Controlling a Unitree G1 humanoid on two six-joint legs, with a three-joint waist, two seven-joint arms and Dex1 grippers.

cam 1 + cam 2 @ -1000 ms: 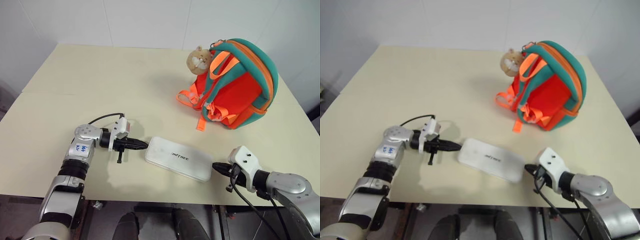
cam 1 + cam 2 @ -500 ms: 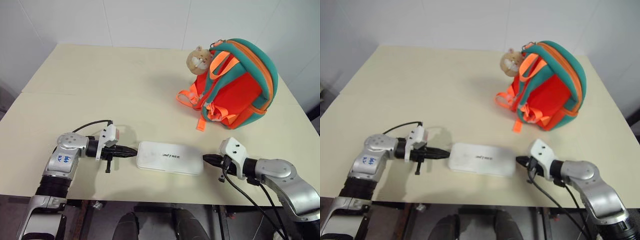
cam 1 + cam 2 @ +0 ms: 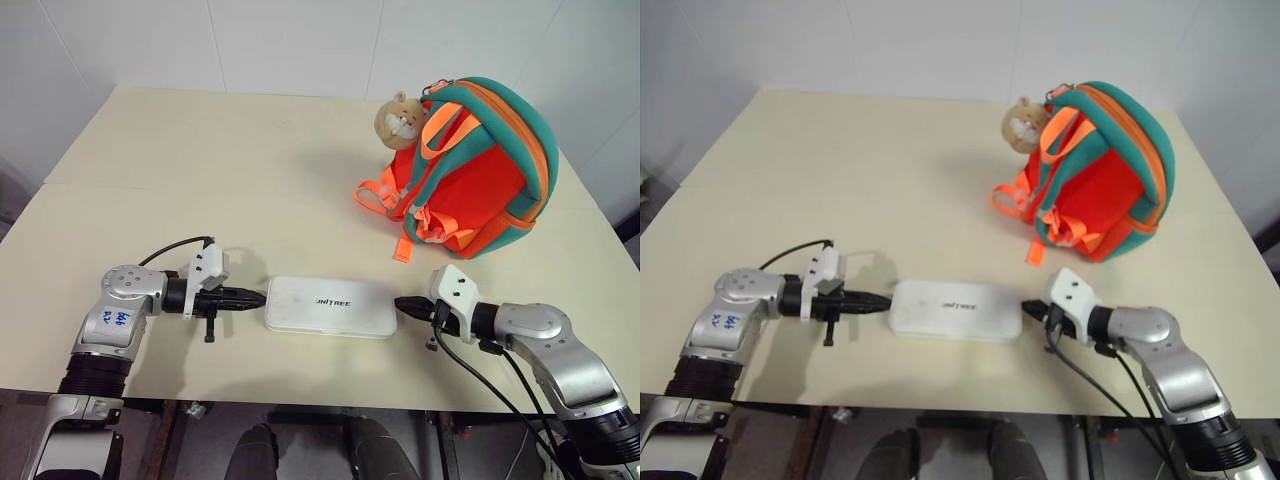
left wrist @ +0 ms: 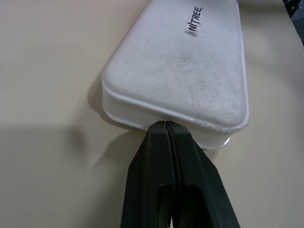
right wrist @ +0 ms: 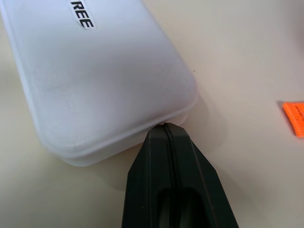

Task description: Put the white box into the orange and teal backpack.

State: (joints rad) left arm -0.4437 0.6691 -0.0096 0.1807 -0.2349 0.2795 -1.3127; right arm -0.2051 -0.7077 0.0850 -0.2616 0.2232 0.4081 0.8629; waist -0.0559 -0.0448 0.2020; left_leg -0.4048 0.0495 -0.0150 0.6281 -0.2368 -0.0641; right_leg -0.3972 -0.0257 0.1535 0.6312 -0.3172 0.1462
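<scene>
Left gripper (image 3: 252, 295), fingers pressed together with nothing between them, sets its closed tip against the left short end of the white box (image 3: 330, 307). Right gripper (image 3: 405, 305), likewise clenched and empty, sets its tip against the opposite short end. Over the last second the box has swung from a diagonal lie to one parallel with the near table edge, and both arms have shifted left with it, so the box now sits pinched end to end between the two tips. Judged from this, the box is squared up for a two-point lift; it remains flat on the table (image 3: 150, 180), well apart from the orange and teal backpack (image 3: 478, 170), which stands upright at the far right. Count: two grippers, one box, one backpack, one plush charm (image 3: 402, 117).
</scene>
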